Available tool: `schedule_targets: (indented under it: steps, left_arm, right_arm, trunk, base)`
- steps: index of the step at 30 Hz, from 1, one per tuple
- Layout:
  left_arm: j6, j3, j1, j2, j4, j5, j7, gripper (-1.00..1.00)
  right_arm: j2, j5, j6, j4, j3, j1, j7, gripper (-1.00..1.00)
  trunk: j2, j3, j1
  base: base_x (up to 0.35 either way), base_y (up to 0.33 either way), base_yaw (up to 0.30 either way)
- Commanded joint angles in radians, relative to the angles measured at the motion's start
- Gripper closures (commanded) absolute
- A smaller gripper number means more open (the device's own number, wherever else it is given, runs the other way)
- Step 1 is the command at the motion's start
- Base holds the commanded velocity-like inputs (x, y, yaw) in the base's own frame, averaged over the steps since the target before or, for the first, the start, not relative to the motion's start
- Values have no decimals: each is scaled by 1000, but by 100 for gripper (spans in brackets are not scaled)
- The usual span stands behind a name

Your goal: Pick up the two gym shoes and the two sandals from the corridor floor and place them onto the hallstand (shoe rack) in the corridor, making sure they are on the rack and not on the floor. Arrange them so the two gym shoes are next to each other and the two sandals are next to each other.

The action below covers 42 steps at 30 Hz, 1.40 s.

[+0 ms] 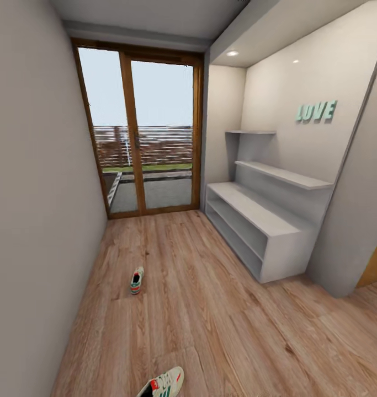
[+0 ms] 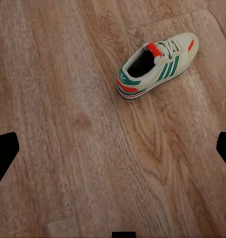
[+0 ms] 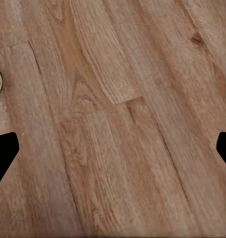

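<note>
Nearest in the head view, one gym shoe [image 1: 165,384] lies on the corridor floor [image 1: 221,331]; a second gym shoe [image 1: 136,280] sits farther off, well apart. Hallstand [image 1: 260,220] stands right, against the wall. Left wrist view: left gripper [image 2: 113,148] spread wide, empty, above that near shoe [image 2: 157,64]. Right wrist view: right gripper [image 3: 113,148] likewise spread over bare planks.

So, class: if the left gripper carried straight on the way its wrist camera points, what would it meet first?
Most likely bare corridor floor. The gym shoe lies off to one side of that line, so the fingers would probably miss it, though depth is hard to judge.
</note>
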<state>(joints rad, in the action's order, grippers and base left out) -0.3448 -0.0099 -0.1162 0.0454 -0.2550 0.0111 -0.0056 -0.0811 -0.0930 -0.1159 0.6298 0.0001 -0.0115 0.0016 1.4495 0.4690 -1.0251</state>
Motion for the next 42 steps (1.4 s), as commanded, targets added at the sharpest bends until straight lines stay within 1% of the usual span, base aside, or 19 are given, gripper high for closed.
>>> schedule_targets:
  steps: [1,9,13,24,42]
  left_arm:
    - [-3,-1,0,0,0,1,-1,-100]
    - [-3,0,0,1,0,1,-1,-100]
    - [-3,0,0,0,0,1,-1,-100]
    - [-2,-1,0,-2,-1,1,3,-100]
    - [-2,-1,0,-2,-1,1,4,-100]
  right_arm:
    - [0,-10,-4,-1,1,-1,0,-100]
    - [0,-10,-4,-1,1,-1,0,-100]
    - [0,-10,-4,-1,1,-1,0,-100]
    - [0,-10,-4,-1,1,-1,0,-100]
    - [0,-10,-4,-1,1,-1,-1,-100]
  trunk:
    - [1,1,0]
    - [1,1,0]
    - [1,1,0]
    - [1,1,0]
    - [1,1,0]
  base:
    - [2,1,-291]
    - [1,1,-281]
    - [26,0,-166]
    - [257,-69,-20]
    - [262,-163,0]
